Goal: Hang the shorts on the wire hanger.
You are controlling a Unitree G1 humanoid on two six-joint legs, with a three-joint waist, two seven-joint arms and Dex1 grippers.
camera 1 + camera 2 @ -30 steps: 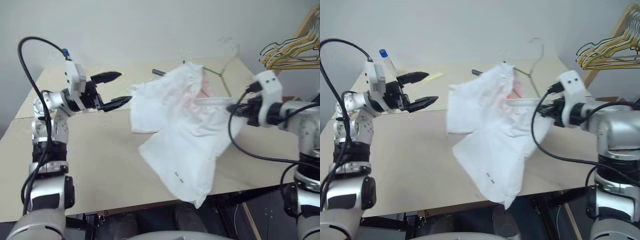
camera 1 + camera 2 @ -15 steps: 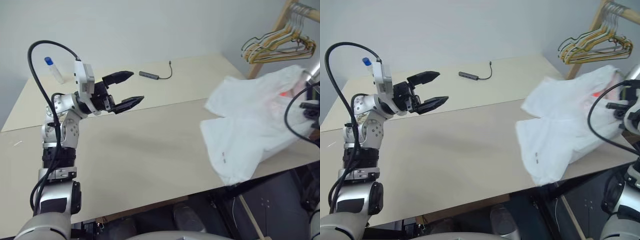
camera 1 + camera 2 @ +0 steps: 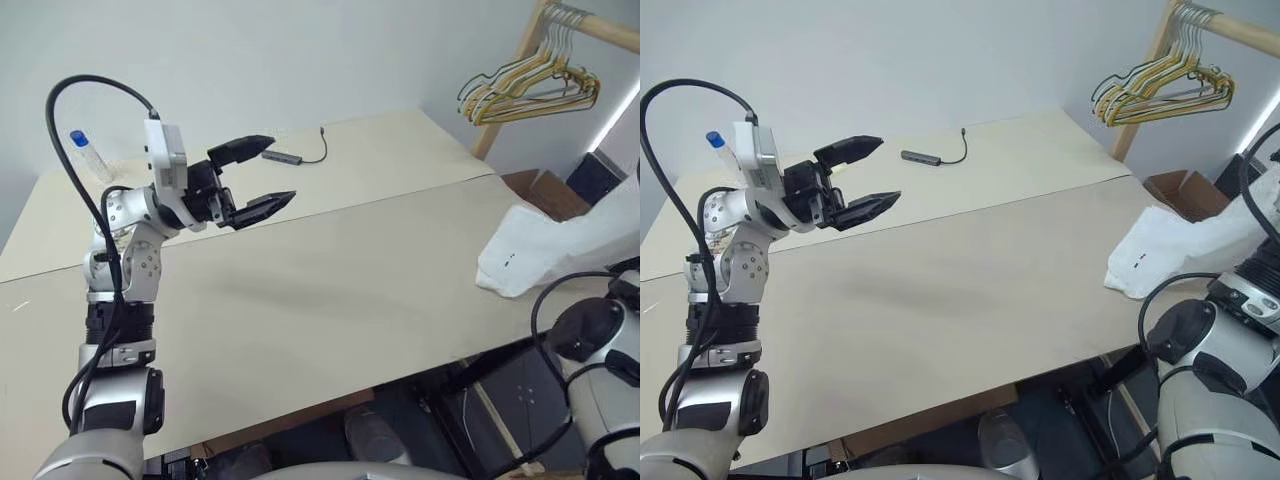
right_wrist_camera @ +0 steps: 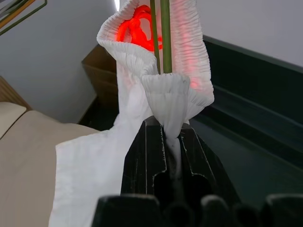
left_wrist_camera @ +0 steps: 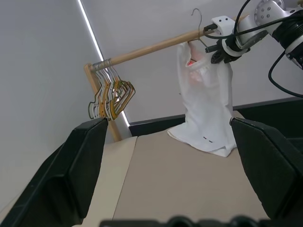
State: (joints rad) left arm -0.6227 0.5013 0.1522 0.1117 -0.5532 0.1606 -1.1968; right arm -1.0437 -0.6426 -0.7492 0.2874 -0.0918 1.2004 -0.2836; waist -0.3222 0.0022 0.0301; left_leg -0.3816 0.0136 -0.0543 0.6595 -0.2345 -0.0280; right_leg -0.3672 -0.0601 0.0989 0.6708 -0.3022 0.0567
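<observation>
R tool point(image 5: 218, 47) clamped on shorts point(image 5: 206, 109) + wire hanger point(image 4: 164, 33); L tool point(image 3: 262, 174) agape.

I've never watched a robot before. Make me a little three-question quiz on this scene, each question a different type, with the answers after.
1. True or false: the left gripper is clamped on the shorts.
2. Which gripper pinches the shorts' gathered waistband together with the wire hanger? A) left B) right C) both
3. Fill in: the lower end of the shorts rests on the edge of the ____.

Key
1. False: it is open and holds nothing, above the table far from the shorts.
2. B.
3. Table; the upper end is lifted beside the wooden rail.
</observation>
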